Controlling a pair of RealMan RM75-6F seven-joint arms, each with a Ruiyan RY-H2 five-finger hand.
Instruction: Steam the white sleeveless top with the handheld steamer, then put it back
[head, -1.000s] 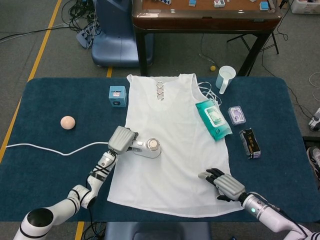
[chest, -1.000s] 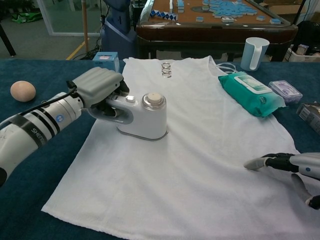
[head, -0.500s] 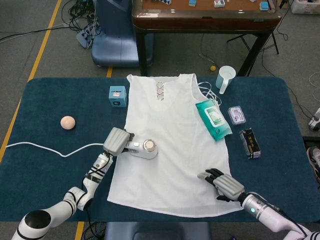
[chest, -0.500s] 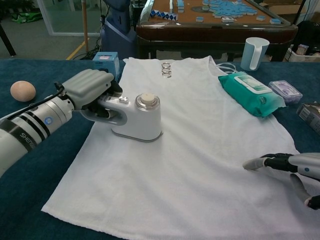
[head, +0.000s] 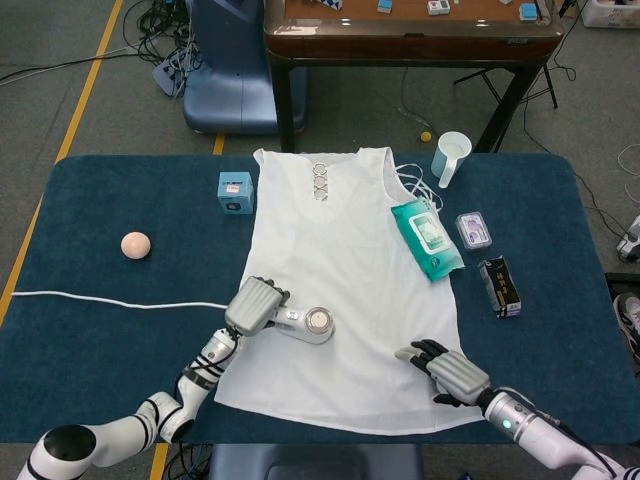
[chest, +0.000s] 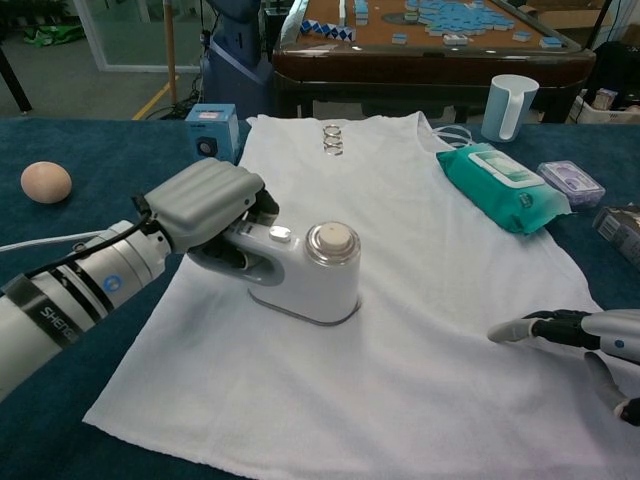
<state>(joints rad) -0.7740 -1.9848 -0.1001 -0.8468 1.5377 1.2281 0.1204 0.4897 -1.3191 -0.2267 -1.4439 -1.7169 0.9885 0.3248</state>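
The left hand (chest: 205, 205) grips the steamer (chest: 310, 275) by its handle, on the top (head: 345, 290) at about 7 o'clock. The right hand (head: 447, 368), fingers spread, presses the cloth at 5 o'clock. If it lifts, the steamer may drag and wrinkle the top; the cord (head: 110, 300) could also snag.
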